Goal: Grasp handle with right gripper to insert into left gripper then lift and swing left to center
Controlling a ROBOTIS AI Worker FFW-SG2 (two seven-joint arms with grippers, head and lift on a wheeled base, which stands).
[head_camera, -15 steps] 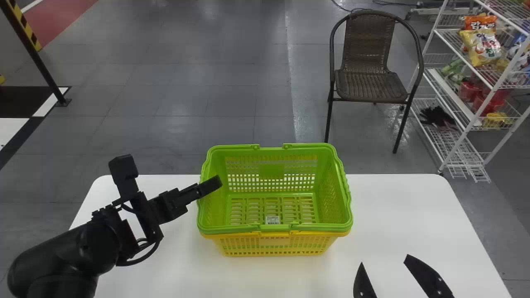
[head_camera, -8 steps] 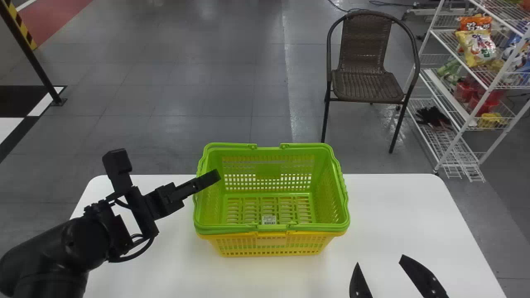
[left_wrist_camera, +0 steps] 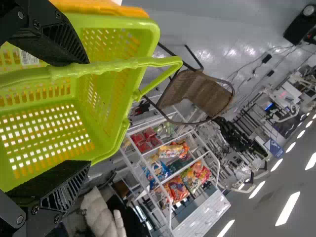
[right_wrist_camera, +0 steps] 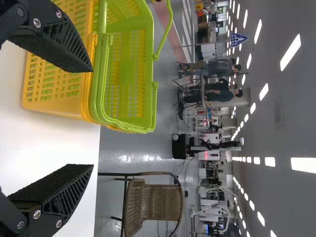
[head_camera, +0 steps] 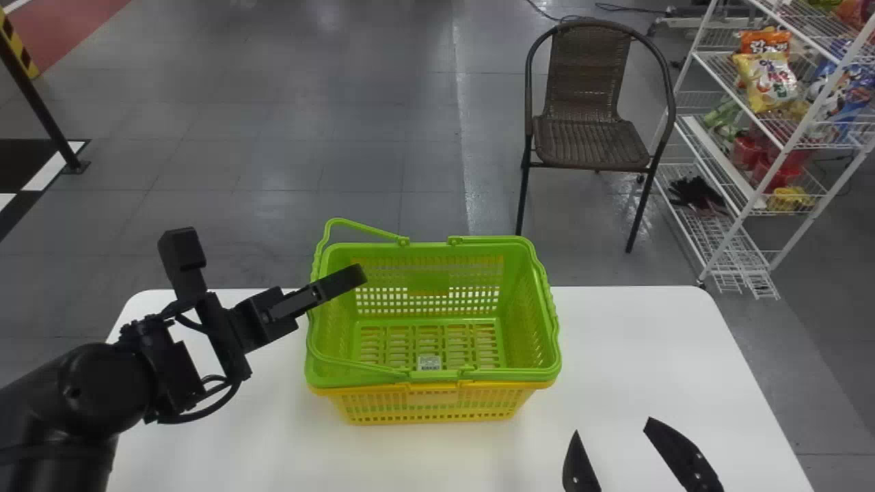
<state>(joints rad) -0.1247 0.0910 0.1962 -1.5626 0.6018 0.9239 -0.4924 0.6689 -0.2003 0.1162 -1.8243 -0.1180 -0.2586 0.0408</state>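
The left handle [left_wrist_camera: 113, 65] has just come up off the rim of the green basket [head_camera: 428, 281]: half a second ago it lay folded down, and now its free end stands clear at the robot's left. The left hand [left_wrist_camera: 85, 111] has risen with it. Its fingers are wide apart, the handle running close along one of them, so this looks like a hooking lift rather than a grip. The handle would likely drop back if that finger slipped away; closing on it seems the next need before any lift or swing. The right handle [head_camera: 549, 301] lies along the rim, and the right hand [head_camera: 612, 425] waits over the near right of the desk [head_camera: 629, 355], spread wide and holding nothing.

The green basket sits nested in a yellow basket [head_camera: 433, 396] on the white desk. Everything has slid leftward in the head view together, so the baskets seem not to have shifted on the desk. Beyond are the grey floor [head_camera: 307, 137], a wicker armchair [head_camera: 591, 140] and a white wire rack [head_camera: 721, 157] with snack bags [head_camera: 769, 82].
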